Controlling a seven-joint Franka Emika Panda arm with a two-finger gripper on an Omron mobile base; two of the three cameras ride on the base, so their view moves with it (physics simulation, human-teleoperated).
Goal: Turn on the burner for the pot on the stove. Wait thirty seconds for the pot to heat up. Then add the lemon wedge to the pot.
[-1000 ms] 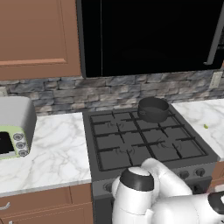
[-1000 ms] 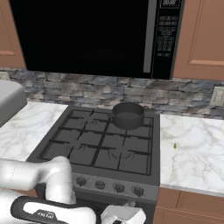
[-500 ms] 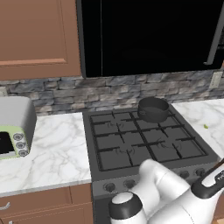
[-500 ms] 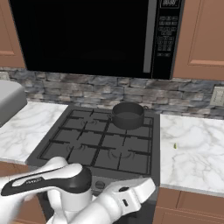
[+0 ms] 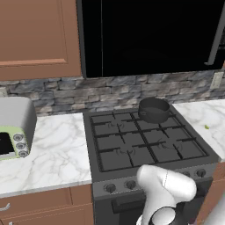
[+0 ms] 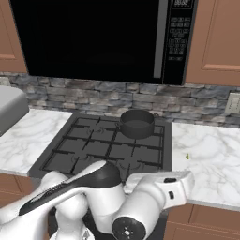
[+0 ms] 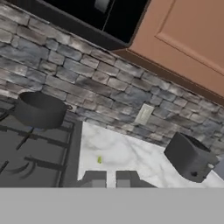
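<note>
The two-finger gripper (image 7: 110, 180) shows two dark tips with a narrow gap, holding nothing; whether it is fully closed I cannot tell. The small dark grey pot (image 5: 154, 109) sits on the black gas stove's (image 5: 145, 145) rear right burner. The tiny yellow-green lemon wedge (image 7: 99, 160) lies on the white marble counter (image 7: 131, 153) beside the stove.

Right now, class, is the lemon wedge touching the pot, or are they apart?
Apart. In the right base view the pot sits on the stove's back right grate, while the lemon wedge lies on the marble counter beyond the stove's edge.
</note>
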